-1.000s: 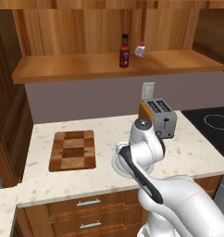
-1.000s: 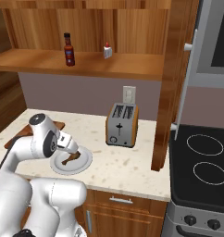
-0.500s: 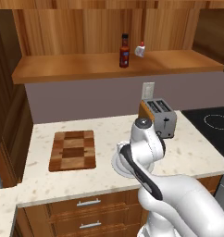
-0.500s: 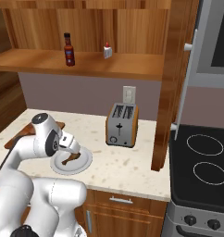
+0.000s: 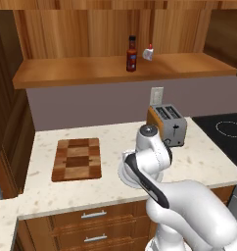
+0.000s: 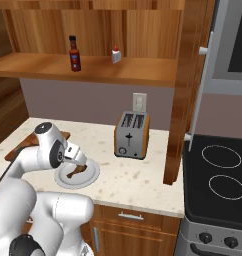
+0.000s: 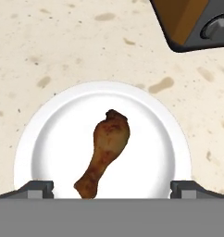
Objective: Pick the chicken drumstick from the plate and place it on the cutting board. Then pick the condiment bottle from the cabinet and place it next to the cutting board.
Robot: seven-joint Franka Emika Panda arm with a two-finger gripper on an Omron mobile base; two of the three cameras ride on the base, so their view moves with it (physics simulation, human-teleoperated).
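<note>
Gripper (image 7: 112, 189) hangs straight above the plate (image 7: 49, 125), jaws spread wide, the two dark tips sitting near opposite sides of the rim, nothing between them. The chicken drumstick (image 7: 104, 152) lies flat on the plate, roughly centred: mottled brown, bulbous meaty end tapering to a thin bone end. The plate is round, plain white, smooth, with a shallow raised rim, and sits on the speckled beige stone countertop (image 5: 199, 162).

The cutting board (image 5: 77, 158) is a rectangle of checkered light and dark wood blocks, flat on the counter, left of the plate and clear of it, with nothing on it.

The condiment bottle (image 5: 131, 54) stands upright on the cabinet (image 5: 66, 73), a long open shelf of orange-brown wood with vertical grain on the back panel. The bottle is slim, with a dark red-brown body, narrow neck and dark cap. Just to its right is a small white object (image 5: 148, 53) with a red tip.

The toaster (image 6: 130, 134), a metal box with wood-toned sides and two slots, stands on the counter right of the plate, toward the wall. The stove (image 6: 220, 172) has a black glass top with ring markings, at the far right.
</note>
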